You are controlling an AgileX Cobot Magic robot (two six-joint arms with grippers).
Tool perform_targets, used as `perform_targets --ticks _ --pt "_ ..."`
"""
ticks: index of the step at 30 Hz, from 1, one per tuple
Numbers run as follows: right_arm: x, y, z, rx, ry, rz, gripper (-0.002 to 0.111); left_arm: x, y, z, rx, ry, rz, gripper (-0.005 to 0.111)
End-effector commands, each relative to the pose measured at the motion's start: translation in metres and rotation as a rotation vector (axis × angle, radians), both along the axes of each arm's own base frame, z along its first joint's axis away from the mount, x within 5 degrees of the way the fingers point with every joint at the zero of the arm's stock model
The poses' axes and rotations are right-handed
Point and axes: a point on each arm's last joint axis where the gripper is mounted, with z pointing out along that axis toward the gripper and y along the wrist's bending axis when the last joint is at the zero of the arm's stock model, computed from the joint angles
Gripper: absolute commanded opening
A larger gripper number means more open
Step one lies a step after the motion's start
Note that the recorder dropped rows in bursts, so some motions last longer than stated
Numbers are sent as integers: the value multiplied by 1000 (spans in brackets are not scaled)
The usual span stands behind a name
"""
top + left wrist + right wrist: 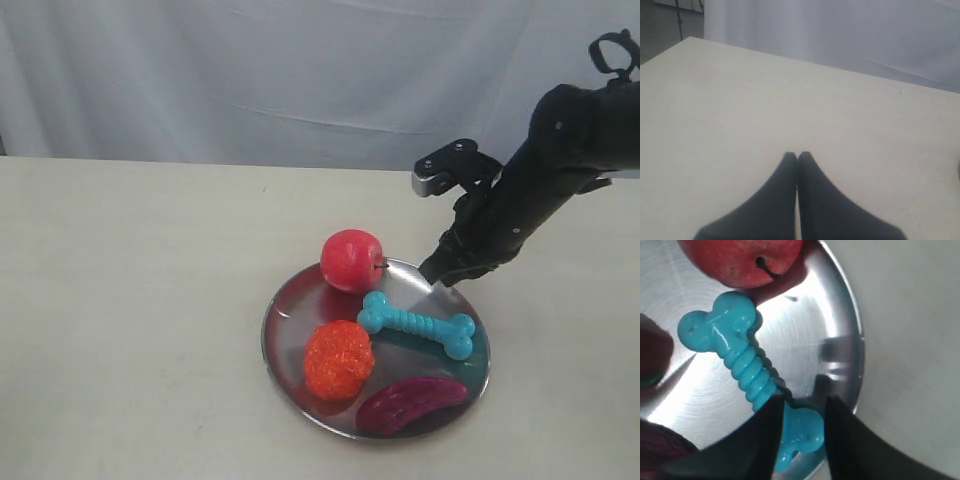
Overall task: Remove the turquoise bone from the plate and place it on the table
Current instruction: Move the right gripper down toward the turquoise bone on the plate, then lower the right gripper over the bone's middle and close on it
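A: Where's the target?

B: Turquoise bone lies flat on the right half of the plate. One knob sits just beside the red apple at the far side; the other points right and near.

A: Right hand?

B: Right hand hangs over the plate's far right rim, fingers apart, nothing held. In the wrist view they straddle the right knob. Whether the tips already touch metal I can't quite tell (glare off the plate hides the gap).

A: Left?

B: Left hand has its fingers pressed together over bare surface, well clear of the work.

A: So how to do it cleanly?

B: My read:
- Settle until both fingers flank the shaft, not the knob. The ribs should grip; a knob would likely squirt out.
- Close gently, since the rubber looks soft.
- Lift straight up first, so the far knob clears the apple without rolling it.
- Carry right, onto open surface beside the rim. Going left or near means crossing the orange ball or the purple oblong.
- Watch for the plate skidding if a fingertip drags on it.
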Motion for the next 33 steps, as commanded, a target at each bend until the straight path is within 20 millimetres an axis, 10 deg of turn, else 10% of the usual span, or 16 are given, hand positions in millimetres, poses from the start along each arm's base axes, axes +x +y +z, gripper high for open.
perform_targets --ticks 1,8,24,33 --pt "3 14 0 -9 0 82 52 0 0 0 5 -4 6 0" --pt "-1 51 -3 -23 57 240 52 0 0 0 5 -4 6 0" --pt "10 48 -70 -35 178 228 52 0 0 0 5 -4 6 0" --pt "8 49 -76 -57 213 259 34 0 0 0 5 -4 6 0"
